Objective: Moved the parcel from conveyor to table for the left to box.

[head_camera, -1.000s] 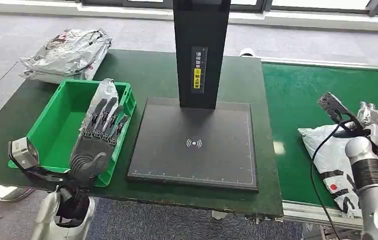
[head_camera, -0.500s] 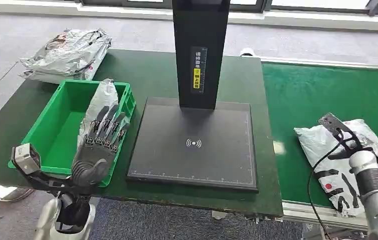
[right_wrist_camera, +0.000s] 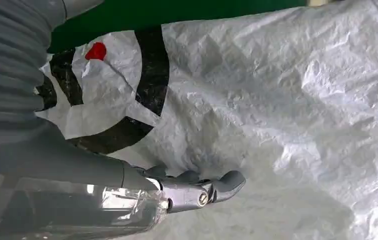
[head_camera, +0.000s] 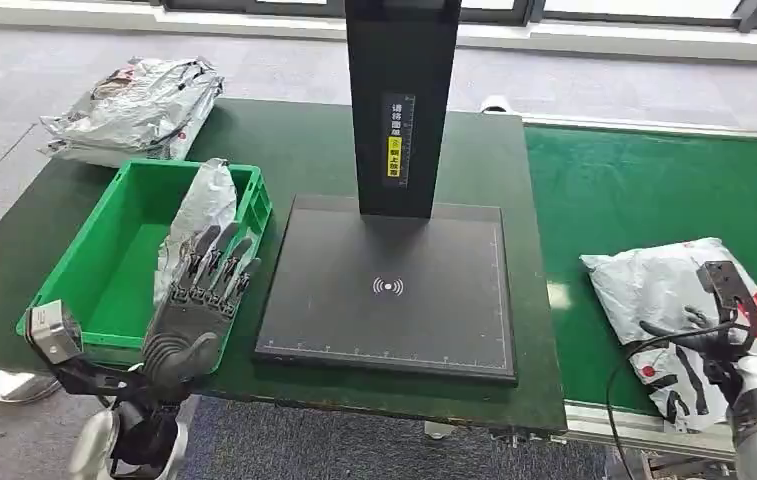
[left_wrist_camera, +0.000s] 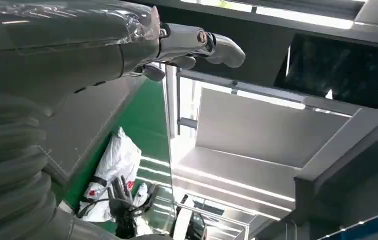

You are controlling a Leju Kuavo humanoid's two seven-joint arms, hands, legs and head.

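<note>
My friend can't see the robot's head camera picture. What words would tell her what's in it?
A white parcel lies on the green conveyor, with the robot's right hand over it. Its left hand hovers, fingers spread, beside a green box holding a silver bag.

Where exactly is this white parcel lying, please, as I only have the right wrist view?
Observer: On the green conveyor, right of the table; the parcel is not on the table.
Operator: Is the left hand free?
Observer: Yes, the left hand holds nothing, its fingers spread over the green bin.
Operator: Is that bin empty?
Observer: No, a grey bag leans inside it.
</note>
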